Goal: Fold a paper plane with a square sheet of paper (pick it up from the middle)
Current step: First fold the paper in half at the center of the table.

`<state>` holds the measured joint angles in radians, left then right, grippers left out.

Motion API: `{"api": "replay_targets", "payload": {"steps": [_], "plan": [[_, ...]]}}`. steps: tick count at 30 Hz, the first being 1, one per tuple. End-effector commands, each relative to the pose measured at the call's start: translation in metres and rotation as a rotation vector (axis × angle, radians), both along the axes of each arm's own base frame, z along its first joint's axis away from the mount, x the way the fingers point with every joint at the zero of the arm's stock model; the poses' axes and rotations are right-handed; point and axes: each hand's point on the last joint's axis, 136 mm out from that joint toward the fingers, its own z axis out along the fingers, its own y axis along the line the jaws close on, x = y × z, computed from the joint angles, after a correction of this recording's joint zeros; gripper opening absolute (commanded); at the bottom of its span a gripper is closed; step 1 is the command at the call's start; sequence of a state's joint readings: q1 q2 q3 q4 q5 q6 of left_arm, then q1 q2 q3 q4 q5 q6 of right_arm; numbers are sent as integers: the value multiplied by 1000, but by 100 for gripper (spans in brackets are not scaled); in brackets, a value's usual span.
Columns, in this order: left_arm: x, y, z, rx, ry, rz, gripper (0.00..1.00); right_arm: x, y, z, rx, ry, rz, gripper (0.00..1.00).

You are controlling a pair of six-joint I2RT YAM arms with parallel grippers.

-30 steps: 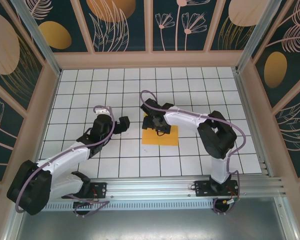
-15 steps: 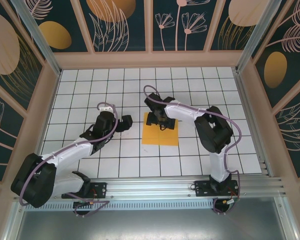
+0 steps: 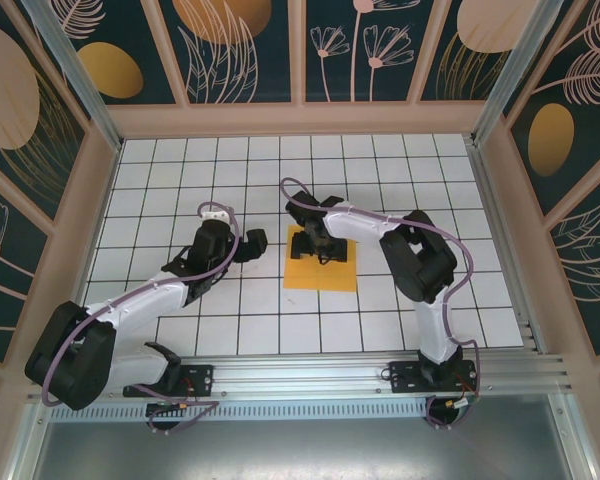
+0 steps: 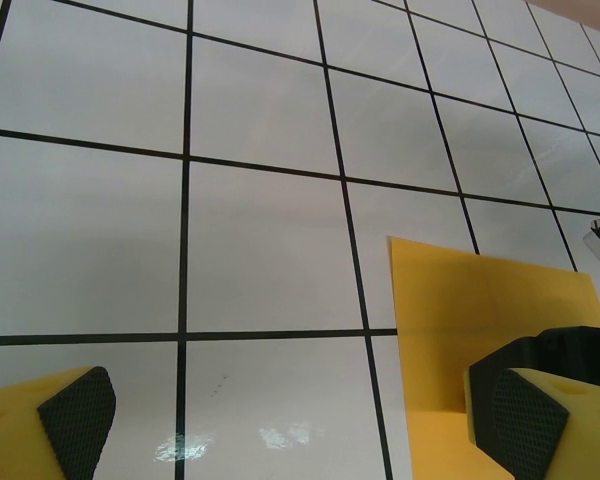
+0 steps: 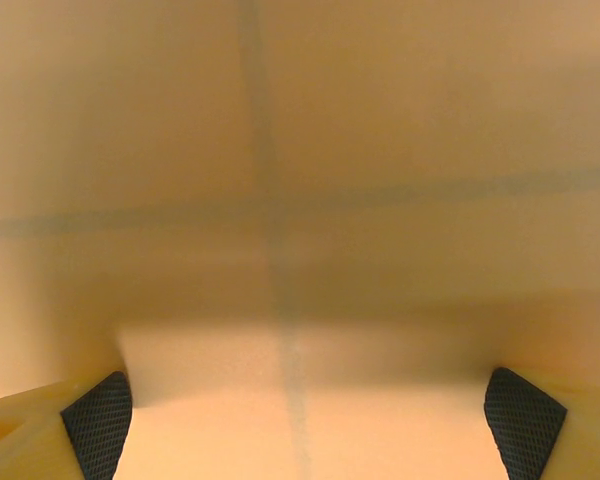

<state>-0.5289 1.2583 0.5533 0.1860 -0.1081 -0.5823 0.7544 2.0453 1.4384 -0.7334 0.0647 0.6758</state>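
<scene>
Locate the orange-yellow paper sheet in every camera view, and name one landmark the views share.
Top external: paper sheet near the picture's centre.
Left wrist: sheet at lower right, flat on the tiles.
Right wrist: sheet close up beyond the right gripper, tile lines showing faintly through it.
Shared landmark: the black grid lines.

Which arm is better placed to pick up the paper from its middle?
Probably right. The right gripper is open over the middle of the square sheet of paper; the left gripper, also open, is raised, off to the left of the sheet.
</scene>
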Motion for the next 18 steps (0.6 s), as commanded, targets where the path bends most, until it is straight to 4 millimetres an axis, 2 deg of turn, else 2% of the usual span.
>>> {"api": "replay_targets", "payload": {"steps": [1,6,13,15,18], "plan": [[5,-3,7,5,-13,-17,99,-23,-9,-34,-49,110,19,93],[5,-3,8,5,-11,-16,99,-23,-19,-40,-126,113,7,89],[4,-1,6,14,-5,-5,99,-21,-16,-39,-123,105,12,83],[5,0,8,15,-6,-4,99,-18,-15,-35,-127,92,13,81],[5,0,10,19,-11,-1,99,-10,-9,-18,-96,51,23,75]]}}
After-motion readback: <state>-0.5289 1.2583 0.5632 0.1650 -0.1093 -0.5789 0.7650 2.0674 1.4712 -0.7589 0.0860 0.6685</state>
